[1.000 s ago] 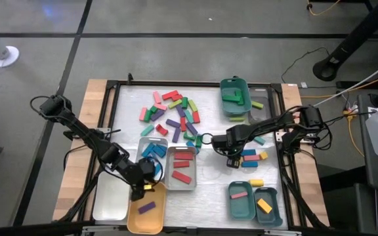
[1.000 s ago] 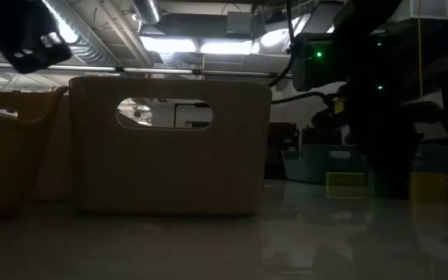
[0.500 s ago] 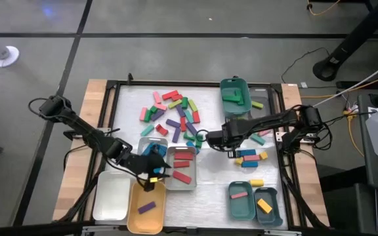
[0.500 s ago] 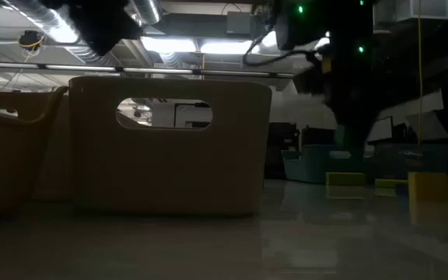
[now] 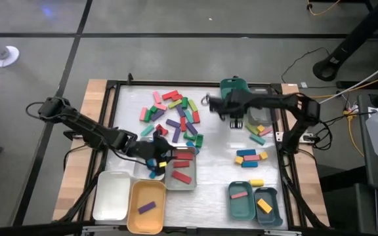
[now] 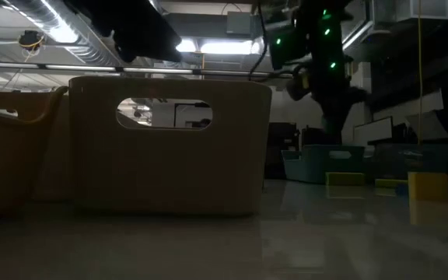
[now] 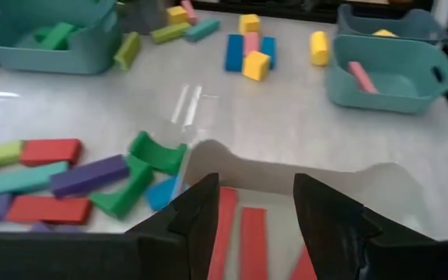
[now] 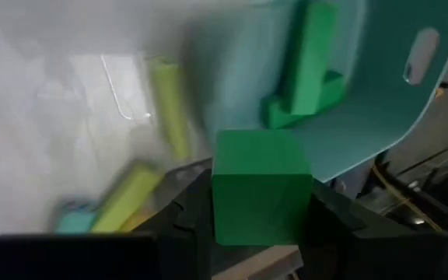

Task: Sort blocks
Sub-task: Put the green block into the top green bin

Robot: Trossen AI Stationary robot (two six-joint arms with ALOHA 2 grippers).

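- High view: grey floor surrounds the white-topped table point(image 5: 209, 177). We see loose blocks point(image 5: 172, 115) scattered at mid-table toward the far edge, and a smaller cluster point(image 5: 250, 157) on the right side.
- We place the left hand point(image 5: 155, 156) over the grey tray of blue blocks point(image 5: 151, 154), just beside the grey tray of red blocks point(image 5: 182, 169). A white tray point(image 5: 112, 195) and an orange tray point(image 5: 146, 206) with one purple block sit at the near edge.
- We place the right hand point(image 5: 231, 108) at the teal tray point(image 5: 231, 88) near the far edge. Two more teal trays point(image 5: 254, 202) sit at near right.
- Low view: dim ceiling lights behind; a tray wall with an oval handle hole point(image 6: 166, 148) fills the middle. Dark arms show above; we cannot tell either hand's state here.
- Left wrist view: the fingers point(image 7: 201, 218) stand spread, nothing between them, above red blocks point(image 7: 239, 241) in the tray.
- Right wrist view: the fingers point(image 8: 189, 206) pinch a green block point(image 8: 261, 185); beyond it more green blocks point(image 8: 309, 70) lie in the teal tray, with lime blocks point(image 8: 166, 97) on the table beside it.
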